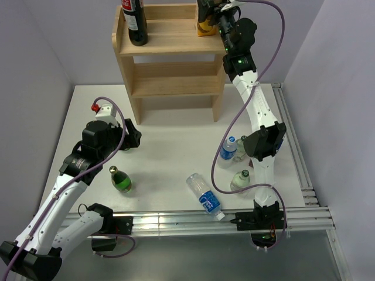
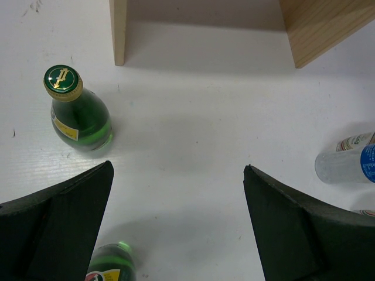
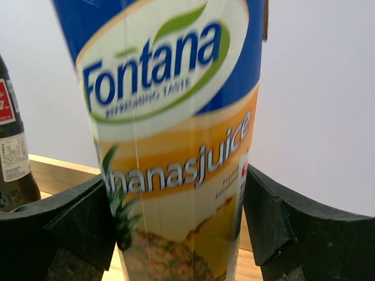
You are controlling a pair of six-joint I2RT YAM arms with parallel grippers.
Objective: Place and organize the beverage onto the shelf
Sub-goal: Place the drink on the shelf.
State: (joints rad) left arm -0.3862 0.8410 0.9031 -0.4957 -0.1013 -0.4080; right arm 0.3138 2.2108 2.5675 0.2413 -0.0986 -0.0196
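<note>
At the far end of the table (image 1: 176,140), the right gripper (image 3: 176,175) is hovering at the top board of the shelf (image 1: 170,42). Its fingers are flanking a juice carton (image 3: 170,93) close on both sides, but I cannot tell whether they are pressing it or standing just clear. The carton is sitting at the right, apart from a cola bottle (image 1: 136,23) at the left, likely to keep a tidy row. Nearer, the left gripper (image 2: 177,167) is hovering wide open and empty over the table beside a green bottle (image 2: 79,114), well placed for the next pick. Only the right wrist view is showing the carton's pineapple label. Only the overhead view is showing a water bottle (image 1: 204,196) lying on its side.
</note>
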